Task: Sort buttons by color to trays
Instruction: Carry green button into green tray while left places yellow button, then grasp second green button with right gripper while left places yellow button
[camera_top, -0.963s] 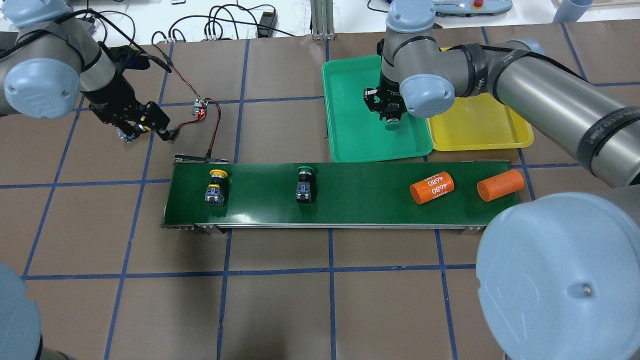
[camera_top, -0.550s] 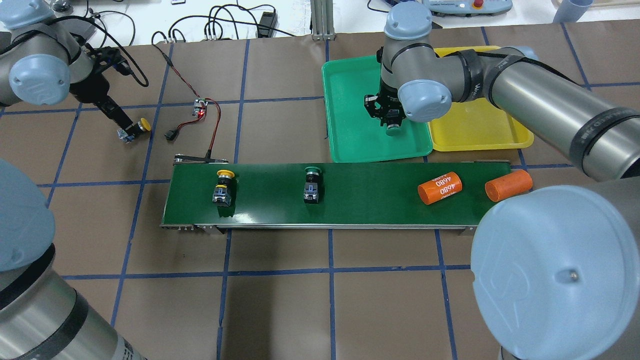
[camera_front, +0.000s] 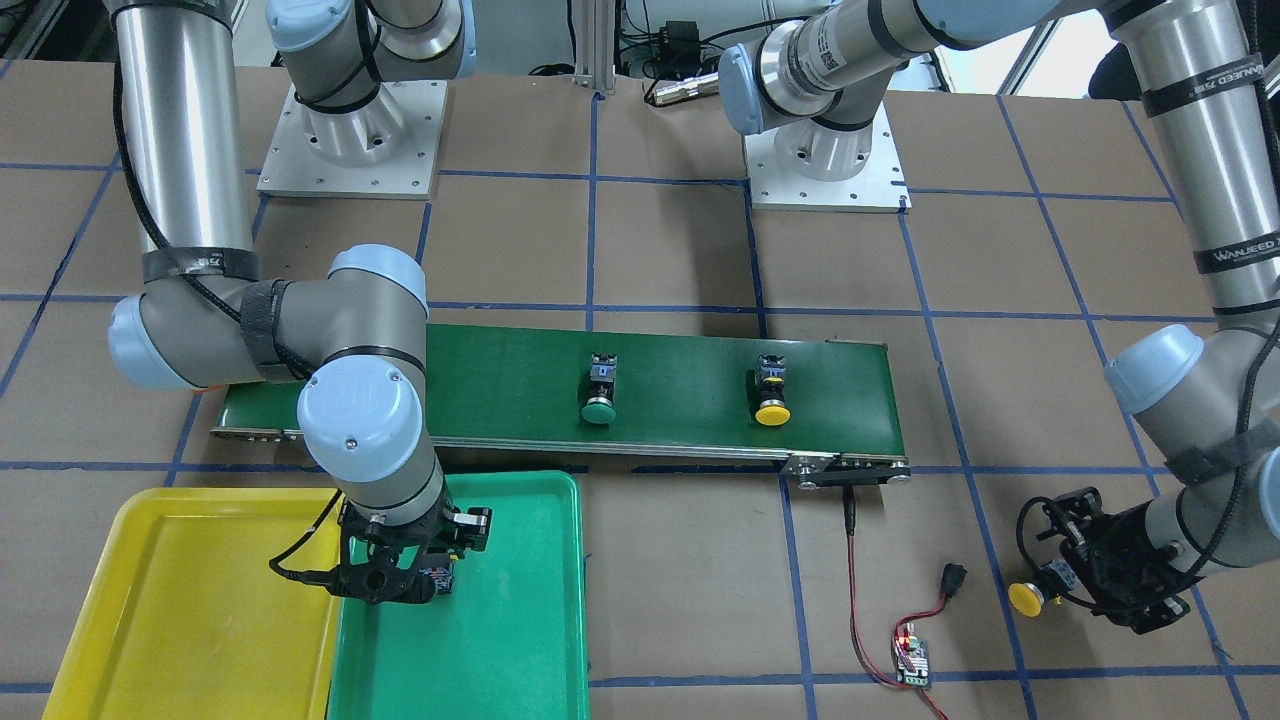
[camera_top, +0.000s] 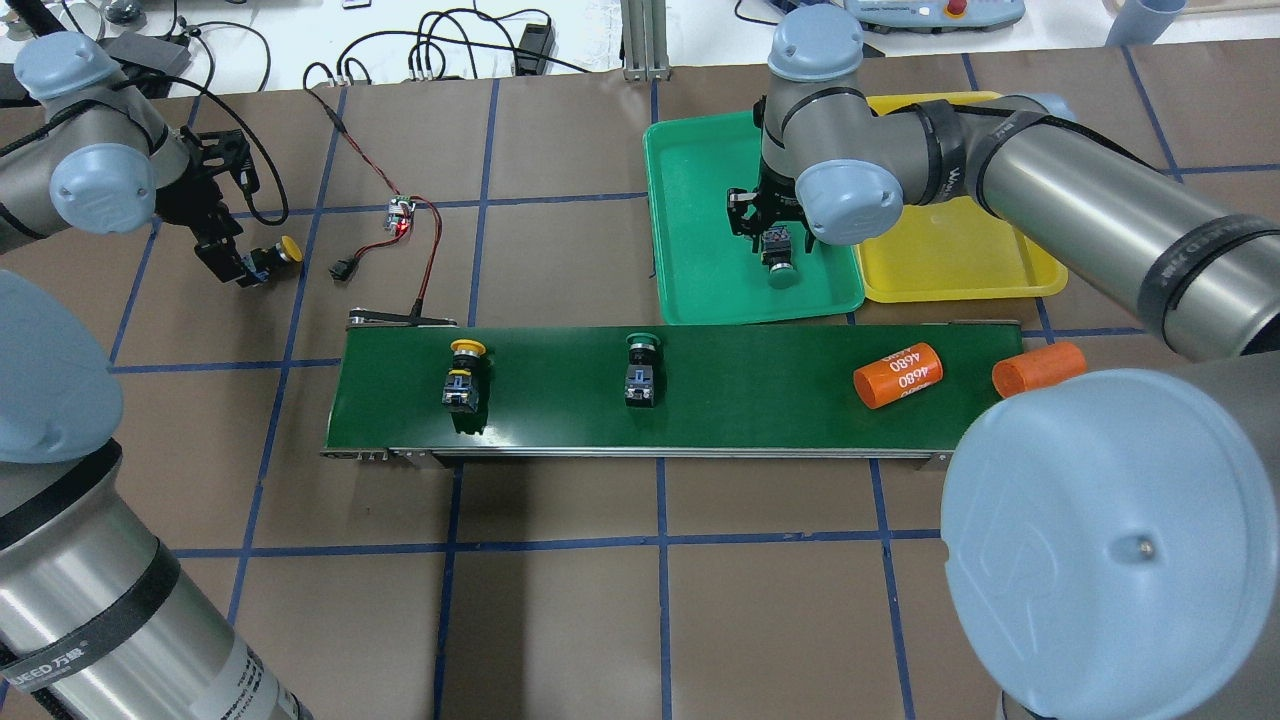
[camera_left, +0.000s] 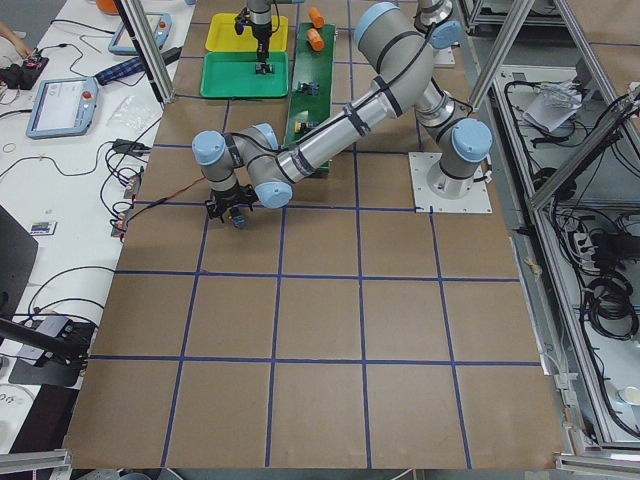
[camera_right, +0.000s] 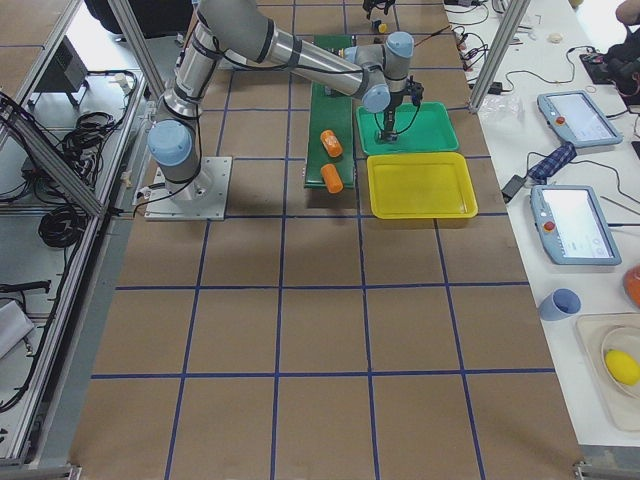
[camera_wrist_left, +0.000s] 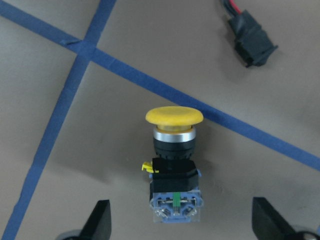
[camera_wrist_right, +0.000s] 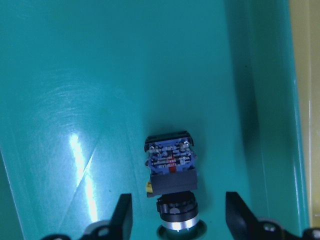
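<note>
- We see four buttons, each with a round domed cap on a boxy black and blue switch body. All of them lie on their sides.
- One yellow button (camera_wrist_left: 174, 150) lies on the matte brown bench (camera_top: 560, 600), just beside a blue tape line and well apart from both trays.
- The left gripper (camera_wrist_left: 183, 220) is low over it, with the wrist bent down. Its jaws stand wide apart, one at each side of the switch body, and they hold nothing.
- One green button (camera_wrist_right: 170, 167) lies in the glossy green tray (camera_wrist_right: 75, 75), toward the side next to the yellow tray (camera_top: 950, 260).
- The right arm reaches over the yellow tray, and the right gripper (camera_wrist_right: 181, 215) points straight down. Its jaws are spread at both sides of the cap end with a gap on each side, gripping nothing.
- The second yellow button (camera_top: 463, 375) and the second green button (camera_top: 641, 370) lie apart on the dark-green belt (camera_top: 560, 420).
- The overhead view shows two orange cylinders (camera_top: 898, 375) at the belt's right end. In the front-facing view the right arm covers them.
- Only the wrist views show the gaps between jaws and buttons.
</note>
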